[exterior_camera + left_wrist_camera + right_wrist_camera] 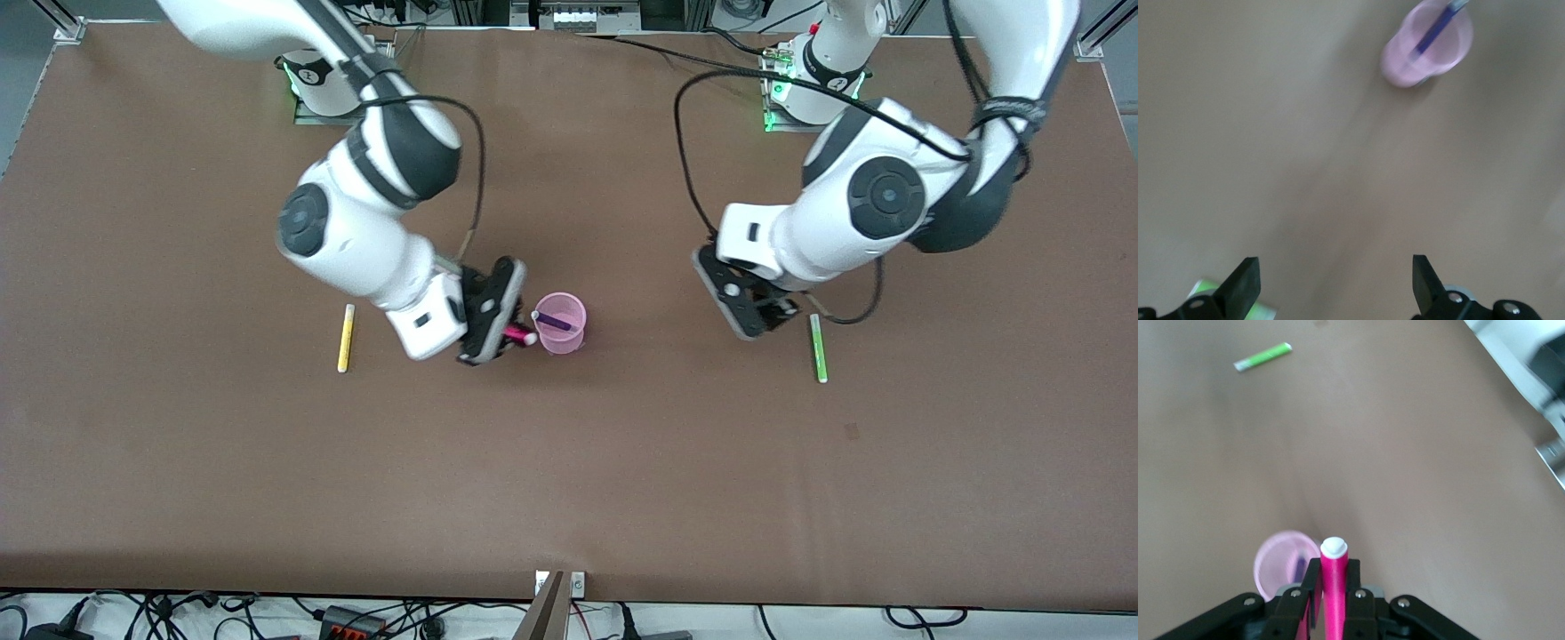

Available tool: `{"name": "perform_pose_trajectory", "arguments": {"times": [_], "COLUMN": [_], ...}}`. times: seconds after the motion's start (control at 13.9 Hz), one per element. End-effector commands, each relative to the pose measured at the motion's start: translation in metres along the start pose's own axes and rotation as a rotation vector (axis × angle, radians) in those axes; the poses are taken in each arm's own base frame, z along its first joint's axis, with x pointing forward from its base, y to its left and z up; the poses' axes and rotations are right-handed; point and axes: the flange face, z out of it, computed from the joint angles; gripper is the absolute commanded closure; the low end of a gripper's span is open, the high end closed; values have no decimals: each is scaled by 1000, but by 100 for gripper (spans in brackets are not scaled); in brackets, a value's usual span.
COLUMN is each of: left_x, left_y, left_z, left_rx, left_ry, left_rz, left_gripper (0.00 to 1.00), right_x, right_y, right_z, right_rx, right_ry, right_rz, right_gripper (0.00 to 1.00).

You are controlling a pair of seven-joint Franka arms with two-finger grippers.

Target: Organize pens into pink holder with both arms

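One purple pen (555, 320) stands in the holder (561, 324) at mid-surface. Right gripper (503, 331), jaws clamped on the magenta pen (519, 335), sits beside the holder. Left gripper (772, 311), jaws apart, hovers by the green pen (817, 348). Yellow pen (346, 338) untouched.

The front view looks steeply down from high across the table (569, 462), facing both arm bases, and takes in the whole brown surface. Each wrist view rides close above its own tool, looking past the fingers (1245, 283) onto the table. All three share the pink holder (561, 323); the right wrist view and the front view also share the green pen (1263, 357), seen small and farther off
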Motion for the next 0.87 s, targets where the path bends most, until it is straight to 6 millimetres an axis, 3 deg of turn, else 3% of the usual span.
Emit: {"name": "perform_pose_trajectory", "arguments": {"times": [0.0, 0.14, 0.22, 0.43, 0.58, 0.79], "left_x": [-15, -48, -63, -99, -132, -153], "left_y": [-16, -54, -66, -105, -117, -116], "left_z": [-29, -71, -82, -116, -138, -153], "left_rx": [105, 97, 90, 117, 42, 73], "left_ry": [-77, -87, -94, -44, 34, 33], "left_rz": [-82, -199, -243, -407, -540, -650], "left_gripper": [0, 0, 0, 0, 0, 0], "right_x": [26, 38, 41, 37, 31, 28], "right_y": [-38, -64, -73, -78, -73, -74], "right_z": [28, 54, 65, 88, 92, 103], "right_rx": [13, 10, -1, -13, -18, -11], "right_ry": [27, 18, 19, -17, -30, -34], "right_rz": [-65, -120, -142, -187, -198, -200], "right_gripper": [100, 100, 100, 100, 100, 100]}}
